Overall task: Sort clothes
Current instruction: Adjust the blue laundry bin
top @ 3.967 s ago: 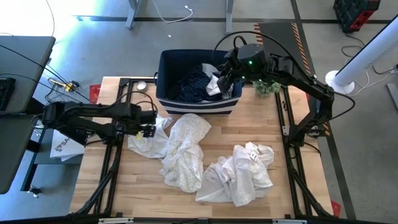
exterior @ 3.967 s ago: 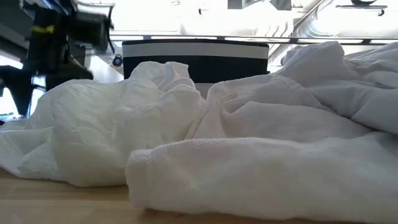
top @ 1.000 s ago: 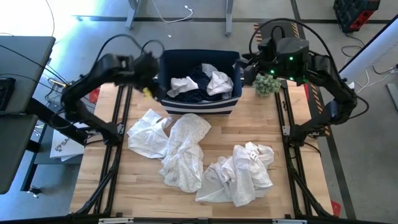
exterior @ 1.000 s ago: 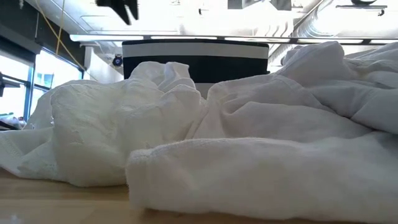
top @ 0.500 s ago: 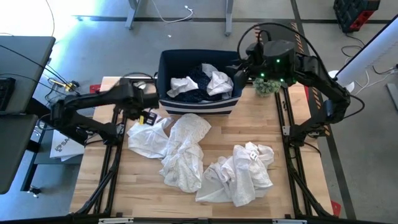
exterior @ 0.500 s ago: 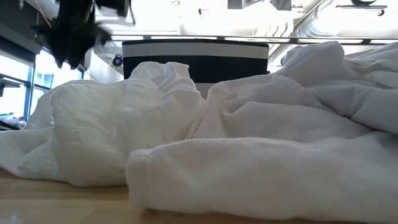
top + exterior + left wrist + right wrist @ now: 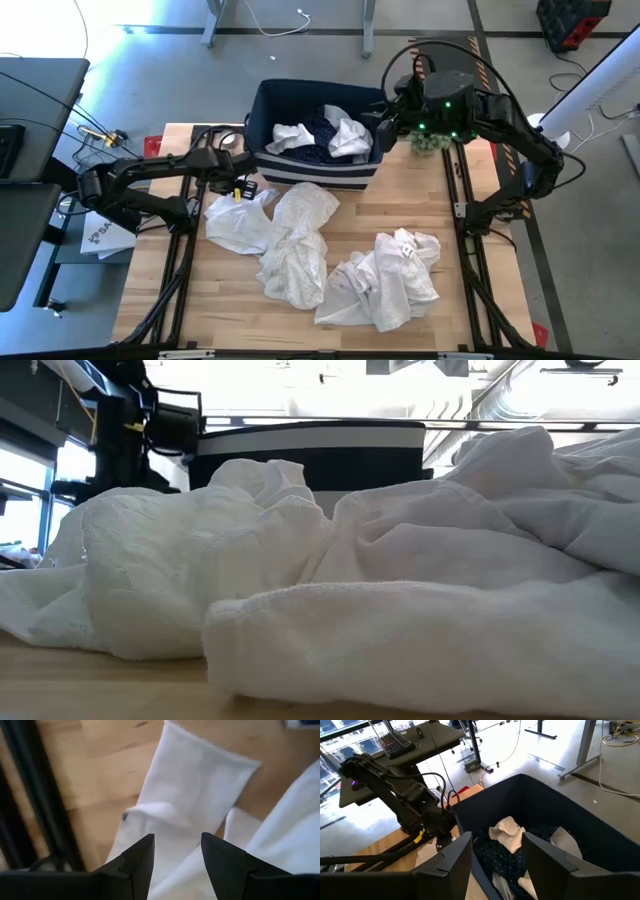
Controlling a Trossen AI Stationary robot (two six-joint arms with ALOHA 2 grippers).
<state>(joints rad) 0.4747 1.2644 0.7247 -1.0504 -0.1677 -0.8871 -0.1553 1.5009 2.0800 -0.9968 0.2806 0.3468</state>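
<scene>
Left gripper [image 7: 238,187], jaws spread and empty, hovers over the crumpled white cotton garment [image 7: 235,218] to pick it; right gripper [image 7: 385,112], jaws spread, waits above the navy striped fabric bin [image 7: 262,110].

A wooden table [image 7: 210,290] carries white clothes [image 7: 300,245] in crumpled heaps and a navy bin [image 7: 315,165].

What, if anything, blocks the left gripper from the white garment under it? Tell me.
Nothing visible. The left gripper is open above the white garment, which lies on the wooden table near the navy bin. The right gripper is over the bin.
</scene>
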